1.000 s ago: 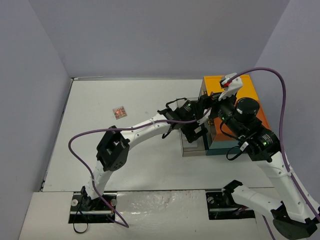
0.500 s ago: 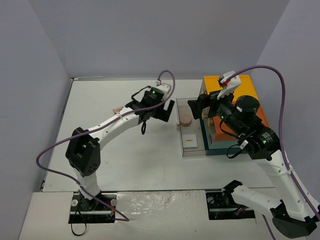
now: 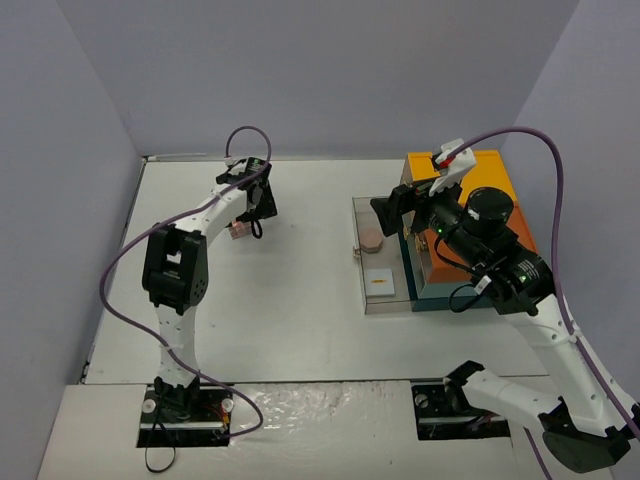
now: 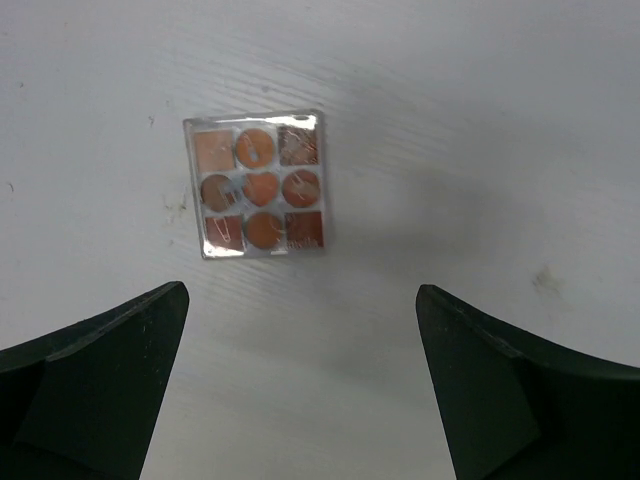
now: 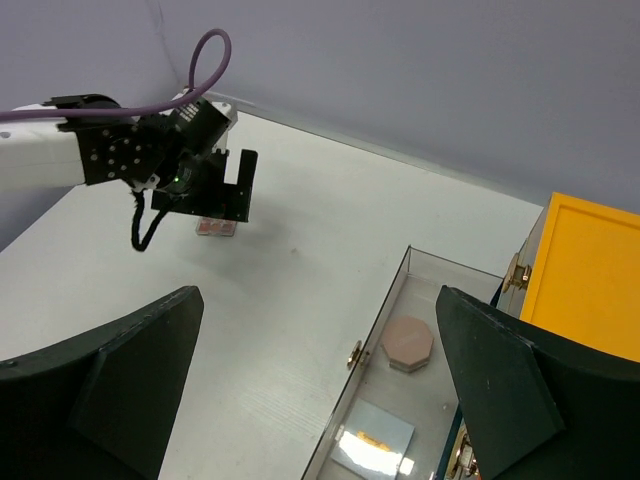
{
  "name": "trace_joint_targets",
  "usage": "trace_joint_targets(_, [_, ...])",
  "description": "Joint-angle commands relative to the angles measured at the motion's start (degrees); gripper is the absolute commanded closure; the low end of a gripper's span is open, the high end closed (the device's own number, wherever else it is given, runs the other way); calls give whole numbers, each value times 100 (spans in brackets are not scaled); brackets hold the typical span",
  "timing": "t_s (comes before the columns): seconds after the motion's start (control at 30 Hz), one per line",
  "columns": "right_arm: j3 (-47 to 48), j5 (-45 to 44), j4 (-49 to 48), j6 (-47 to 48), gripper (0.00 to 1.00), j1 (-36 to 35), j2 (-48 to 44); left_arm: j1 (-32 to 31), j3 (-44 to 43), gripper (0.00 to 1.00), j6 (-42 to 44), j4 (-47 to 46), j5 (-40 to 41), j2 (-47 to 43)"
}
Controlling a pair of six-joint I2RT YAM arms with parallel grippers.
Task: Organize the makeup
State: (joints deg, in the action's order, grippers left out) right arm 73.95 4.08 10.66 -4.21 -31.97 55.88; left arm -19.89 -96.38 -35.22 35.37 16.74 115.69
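The left pincer [image 4: 300, 300] is held over the far left part of the white counter [image 3: 300, 300] with its jaws spread wide and nothing gripped. A small square palette [image 4: 258, 185] of nine pink, peach and brown pans is seen lying flat on the counter just ahead of the two dark fingertips, touched by neither. The right pincer [image 5: 320, 295] is also opened wide and is held empty above the counter, beside a clear tray [image 3: 362, 300]. In that tray a peach eight-sided compact [image 5: 408, 343] is placed at the far end and a white card [image 5: 373, 440] at the near end, the two apart. The tray is set against a large orange box [image 3: 480, 180] at the right.
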Motion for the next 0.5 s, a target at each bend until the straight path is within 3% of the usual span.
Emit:
trace_joint_targets(0.0, [-90,71,-512,-1,0,-34,20,255,-641,3,-515,439,104,194])
trace_joint_targets(0.47, [-426,58,-591,-15,0,-29,50,588,-1076,3,-775,653,-113,1118])
